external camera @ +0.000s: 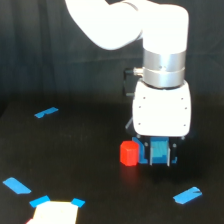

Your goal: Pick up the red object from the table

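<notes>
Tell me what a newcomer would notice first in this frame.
The big white arm fills the upper middle, reaching down to the black table. At its foot, the red object sits on the table just to the exterior view's left of the blue block; whether they touch is unclear. Blue tape pieces are scattered around, and a pale rectangle lies at the bottom left.

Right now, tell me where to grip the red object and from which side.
Grip the red object across its flat side facets, coming straight down. It stands upright on the table, beside the gripper on the exterior view's left, so the gripper probably must shift over first.
</notes>
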You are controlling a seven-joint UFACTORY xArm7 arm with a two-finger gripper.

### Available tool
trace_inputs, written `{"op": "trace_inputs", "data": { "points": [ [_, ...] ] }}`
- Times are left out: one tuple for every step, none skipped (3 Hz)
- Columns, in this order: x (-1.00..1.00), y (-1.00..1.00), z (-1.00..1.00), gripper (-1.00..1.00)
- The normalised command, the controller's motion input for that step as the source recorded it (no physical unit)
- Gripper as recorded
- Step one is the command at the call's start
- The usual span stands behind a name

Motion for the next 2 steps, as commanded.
{"op": "trace_inputs", "data": {
  "points": [
    [1.00, -1.00, 1.00, 0.43],
    [1.00, -1.00, 0.27, 0.50]
  ]
}}
